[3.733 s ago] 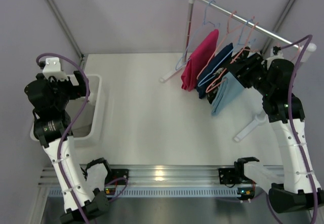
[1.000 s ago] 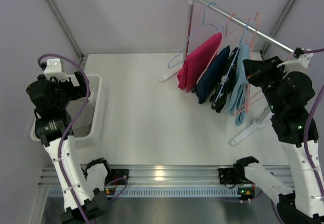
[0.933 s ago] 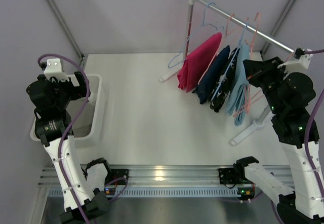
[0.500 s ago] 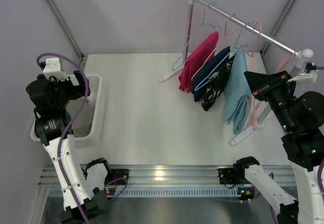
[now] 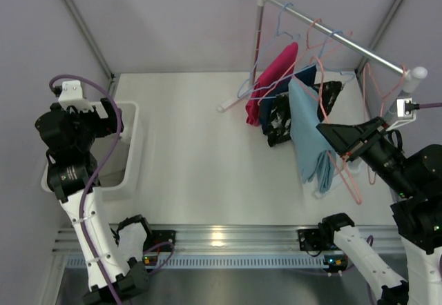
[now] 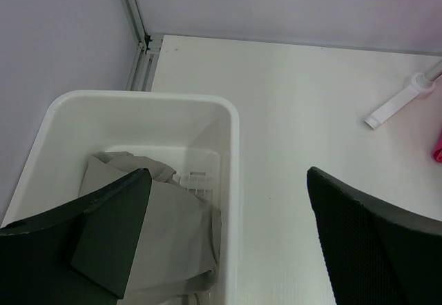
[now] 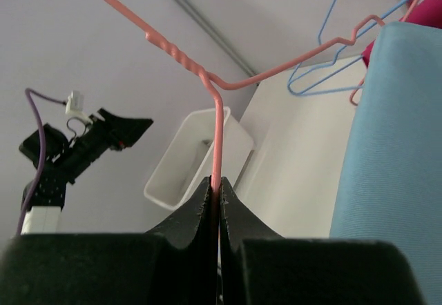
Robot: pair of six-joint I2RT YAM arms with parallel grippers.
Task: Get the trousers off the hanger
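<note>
The light sky-blue trousers (image 5: pixel 307 136) hang folded over a pink wire hanger (image 5: pixel 343 163), out in front of the other clothes on the rack. My right gripper (image 5: pixel 324 131) is shut on that hanger's wire. In the right wrist view the pink hanger (image 7: pixel 216 132) runs straight up from the pinched right gripper (image 7: pixel 216 189), with the blue trousers (image 7: pixel 394 146) to its right. The light grey trousers (image 6: pixel 162 225) lie crumpled in the white bin (image 6: pixel 231 153). My left gripper (image 6: pixel 228 181) hovers open over the bin's right rim, holding nothing.
The rack's rail (image 5: pixel 331 25) crosses the back right, with a magenta garment (image 5: pixel 273 77), a navy one (image 5: pixel 304 74) and a black patterned one (image 5: pixel 283 119) on it, plus a bare pink hanger. Rack feet (image 5: pixel 228 105) rest on the table. The white bin (image 5: pixel 131 146) stands at the left.
My right arm has drawn back toward the near right, carrying the pink hanger and the blue trousers out from among the other garments. The left arm has not moved.
</note>
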